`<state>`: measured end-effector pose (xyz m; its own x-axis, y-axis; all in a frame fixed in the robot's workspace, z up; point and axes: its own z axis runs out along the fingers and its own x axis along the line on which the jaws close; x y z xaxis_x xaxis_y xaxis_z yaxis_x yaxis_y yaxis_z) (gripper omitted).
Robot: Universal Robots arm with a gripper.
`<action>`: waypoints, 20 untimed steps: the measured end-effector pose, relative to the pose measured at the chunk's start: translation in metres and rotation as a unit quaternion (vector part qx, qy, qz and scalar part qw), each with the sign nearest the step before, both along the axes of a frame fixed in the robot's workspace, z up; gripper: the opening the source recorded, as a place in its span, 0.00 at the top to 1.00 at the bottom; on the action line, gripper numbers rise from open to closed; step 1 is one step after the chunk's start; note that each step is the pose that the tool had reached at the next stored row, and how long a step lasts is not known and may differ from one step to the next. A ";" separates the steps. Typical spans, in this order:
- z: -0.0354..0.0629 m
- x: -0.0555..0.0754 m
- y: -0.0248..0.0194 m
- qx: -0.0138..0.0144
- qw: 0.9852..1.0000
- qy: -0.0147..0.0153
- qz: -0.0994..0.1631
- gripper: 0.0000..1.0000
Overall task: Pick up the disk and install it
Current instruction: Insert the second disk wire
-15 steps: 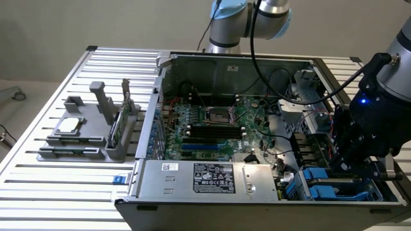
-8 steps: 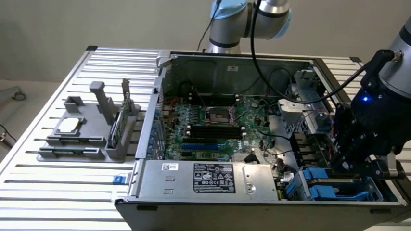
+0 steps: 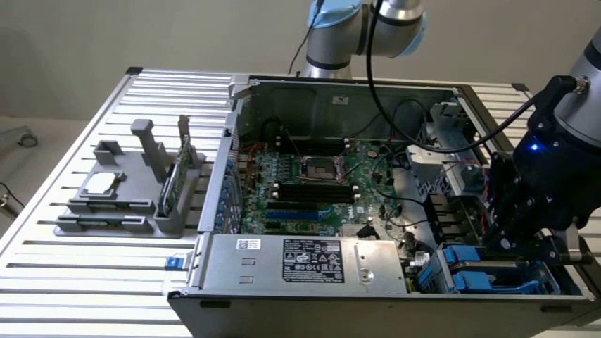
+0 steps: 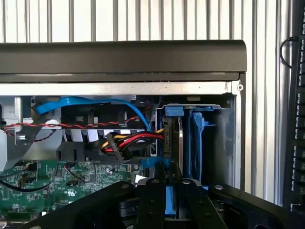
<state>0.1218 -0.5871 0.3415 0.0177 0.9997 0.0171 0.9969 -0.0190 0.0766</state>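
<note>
Clearly the install step is in hand: the black robot hand (image 3: 526,229) hangs over the near right corner of the open grey computer case (image 3: 281,299), as the exterior view has it, right at the drive bays. In the wrist view its fingers (image 4: 153,200) stand narrow, pinched on the edge of the disk (image 4: 172,143), a flat silver-grey hard drive framed by a bright blue plastic carrier, which stands on edge and sits partly down in its slot. Just beside it a second blue carrier (image 4: 198,138) fills the neighbouring bay. Red, yellow and black power wires (image 4: 136,140) and a flat blue data cable (image 4: 86,102) run close along the other side of the slot, with the green motherboard (image 3: 310,183) farther in. On the slatted metal tabletop (image 3: 56,282), a grey fixture (image 3: 122,204) stands well apart at the exterior view's left.

By my judgement the pick is done and seating is under way. Finishing calls for a straight push along the bay rails, keeping the carrier square and clear of the wires.
</note>
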 end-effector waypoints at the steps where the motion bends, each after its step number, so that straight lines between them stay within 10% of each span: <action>1: -0.0007 0.000 0.0000 0.001 1.000 0.000 0.000 0.84; 20: -0.0006 0.000 -0.0014 0.005 1.000 -0.001 0.000 0.84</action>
<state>0.1220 -0.5885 0.3410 0.0175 0.9995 0.0276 0.9968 -0.0196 0.0774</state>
